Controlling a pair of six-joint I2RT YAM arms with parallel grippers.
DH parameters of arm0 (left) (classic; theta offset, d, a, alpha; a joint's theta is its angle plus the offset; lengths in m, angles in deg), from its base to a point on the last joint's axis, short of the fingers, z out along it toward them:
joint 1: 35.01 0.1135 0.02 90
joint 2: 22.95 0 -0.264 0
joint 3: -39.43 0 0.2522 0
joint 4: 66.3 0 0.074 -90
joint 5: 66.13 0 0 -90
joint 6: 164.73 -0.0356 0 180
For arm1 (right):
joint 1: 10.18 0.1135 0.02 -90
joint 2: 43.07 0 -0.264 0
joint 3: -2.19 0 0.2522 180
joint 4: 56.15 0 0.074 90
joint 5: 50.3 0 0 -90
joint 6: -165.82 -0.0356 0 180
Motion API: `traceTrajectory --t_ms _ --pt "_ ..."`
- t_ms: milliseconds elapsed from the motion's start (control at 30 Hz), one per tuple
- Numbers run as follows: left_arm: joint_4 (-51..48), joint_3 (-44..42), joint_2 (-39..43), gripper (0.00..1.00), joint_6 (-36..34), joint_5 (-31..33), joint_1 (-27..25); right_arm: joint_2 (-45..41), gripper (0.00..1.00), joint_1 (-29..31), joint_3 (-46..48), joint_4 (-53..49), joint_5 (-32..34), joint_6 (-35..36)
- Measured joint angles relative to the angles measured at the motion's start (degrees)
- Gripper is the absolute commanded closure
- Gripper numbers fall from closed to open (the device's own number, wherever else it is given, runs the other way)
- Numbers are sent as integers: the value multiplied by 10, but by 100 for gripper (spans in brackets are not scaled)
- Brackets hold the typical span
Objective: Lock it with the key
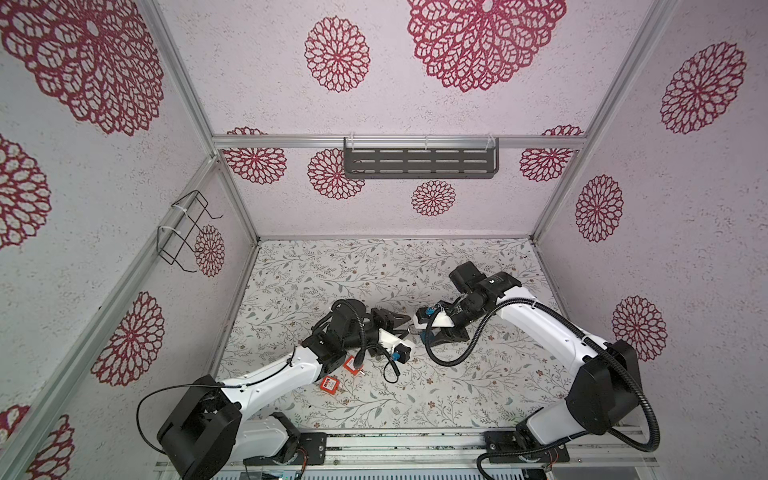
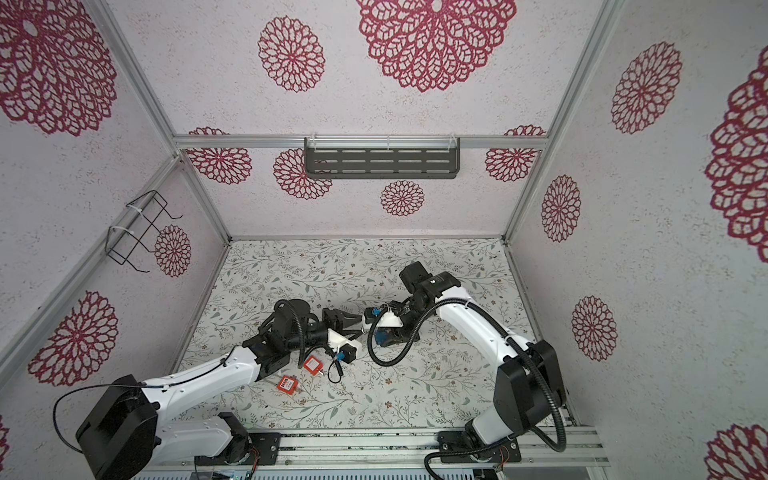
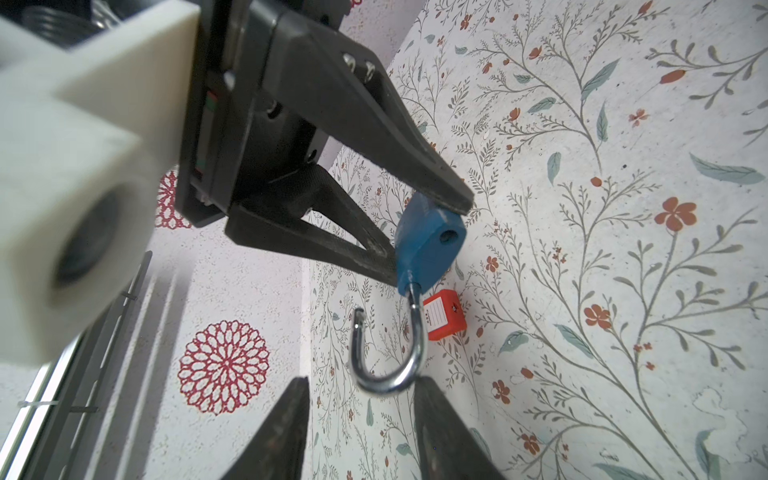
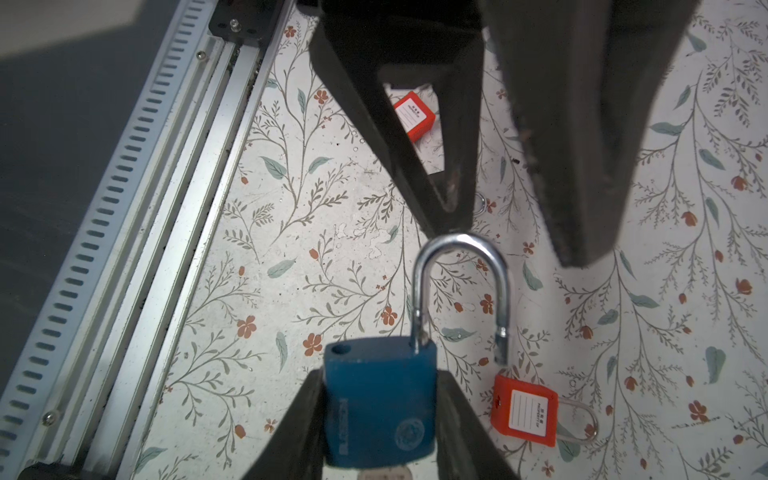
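Note:
A blue padlock point(image 4: 374, 415) is held off the table, my right gripper point(image 4: 380, 378) shut on its body. Its silver shackle point(image 4: 461, 282) stands open, the free end swung clear of the body. A silver key head point(image 4: 380, 473) shows under the lock's body. My left gripper point(image 3: 361, 415) is open, and the bend of the shackle point(image 3: 386, 380) sits just beyond its fingertips, close to one finger point(image 3: 449, 436). In a top view the two grippers meet mid-table, the left gripper point(image 2: 359, 324) facing the padlock point(image 2: 380, 337).
Two red padlocks point(image 1: 352, 365) point(image 1: 329, 384) lie on the floral table under my left arm. A wire basket point(image 1: 187, 232) hangs on the left wall and a dark shelf point(image 1: 419, 162) on the back wall. An aluminium rail point(image 1: 415, 440) runs along the front edge.

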Motion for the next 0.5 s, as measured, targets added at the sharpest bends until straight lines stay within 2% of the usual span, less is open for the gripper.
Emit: traceTrajectory --t_ms 500 --pt "-22 18 -19 73 -33 -4 -3 0 70 0 -13 -14 -10 0"
